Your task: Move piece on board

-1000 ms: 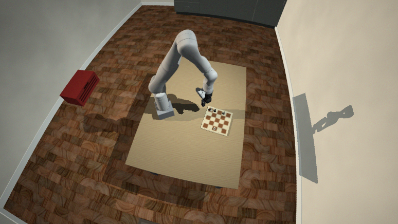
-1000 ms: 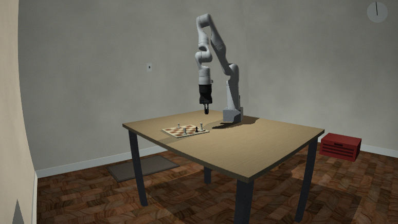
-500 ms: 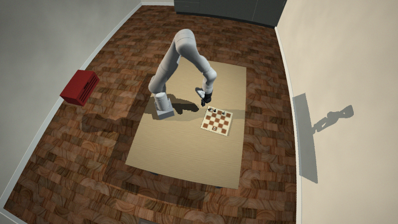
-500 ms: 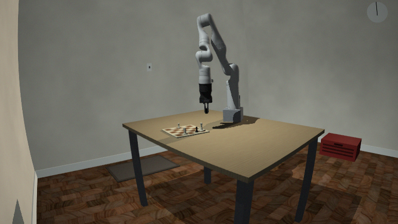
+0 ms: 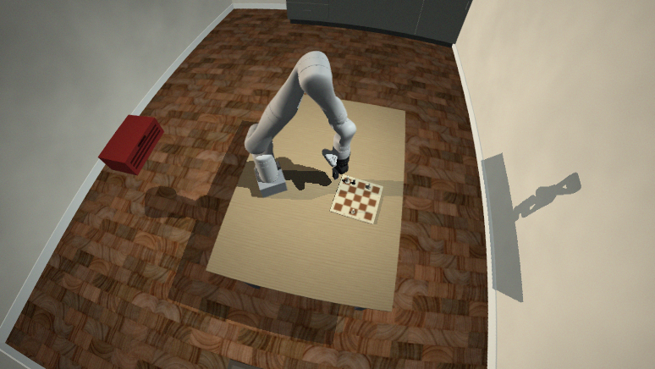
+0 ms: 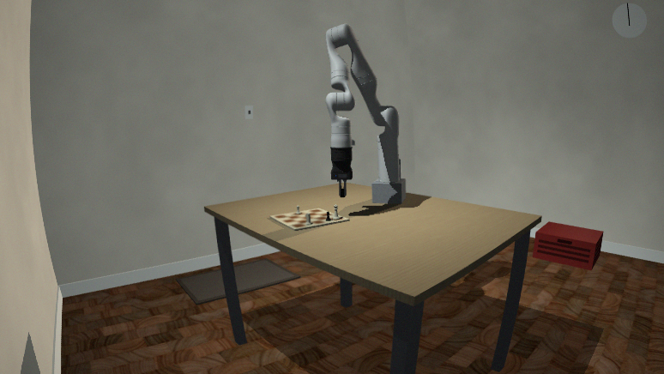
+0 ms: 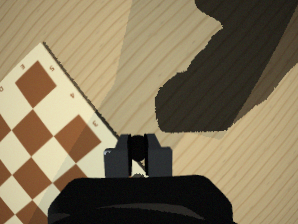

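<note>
The chessboard (image 5: 356, 200) lies on the wooden table, to the right of the arm's base. My gripper (image 5: 337, 173) hangs over bare table just off the board's near-base corner, a little above the surface. It is shut on a small dark chess piece (image 6: 341, 191), which shows between the fingertips in the wrist view (image 7: 137, 159). On the board stand a black piece (image 6: 328, 215) and a white piece (image 6: 335, 211) at the edge nearest the gripper. Two more pale pieces (image 6: 308, 218) (image 6: 298, 209) stand farther along. The wrist view shows only a corner of the board (image 7: 40, 143), with no pieces on it.
The arm's base (image 5: 270, 180) stands on the table left of the board and casts a dark shadow (image 7: 220, 76) beside the gripper. A red box (image 5: 131, 144) sits on the floor, far from the table.
</note>
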`<control>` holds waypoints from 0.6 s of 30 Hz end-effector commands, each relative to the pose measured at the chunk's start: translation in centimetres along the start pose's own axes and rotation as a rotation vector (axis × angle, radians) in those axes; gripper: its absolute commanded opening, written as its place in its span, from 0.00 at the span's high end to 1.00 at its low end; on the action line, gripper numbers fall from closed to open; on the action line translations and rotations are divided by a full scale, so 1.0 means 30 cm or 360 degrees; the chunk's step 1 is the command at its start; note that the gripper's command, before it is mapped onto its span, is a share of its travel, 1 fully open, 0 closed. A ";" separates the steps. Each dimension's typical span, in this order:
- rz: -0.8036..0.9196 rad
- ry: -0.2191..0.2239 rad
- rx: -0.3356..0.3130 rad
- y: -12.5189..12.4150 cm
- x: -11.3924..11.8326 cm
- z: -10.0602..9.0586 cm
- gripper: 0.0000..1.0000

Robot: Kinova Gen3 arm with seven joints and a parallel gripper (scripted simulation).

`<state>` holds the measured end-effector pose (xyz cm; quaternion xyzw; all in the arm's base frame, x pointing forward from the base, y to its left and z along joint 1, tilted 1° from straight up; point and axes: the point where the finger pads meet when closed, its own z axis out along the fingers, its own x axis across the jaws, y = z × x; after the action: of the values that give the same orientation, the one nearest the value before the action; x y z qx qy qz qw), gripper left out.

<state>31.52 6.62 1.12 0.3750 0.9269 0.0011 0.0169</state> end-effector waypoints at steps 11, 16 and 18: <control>-0.0020 0.0020 0.0030 -0.016 0.027 0.178 1.00; -0.0020 0.0020 0.0030 -0.017 0.028 0.217 1.00; -0.0020 0.0020 0.0030 -0.017 0.028 0.223 1.00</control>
<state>31.25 6.50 -5.07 0.3752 0.9269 -0.0015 0.0120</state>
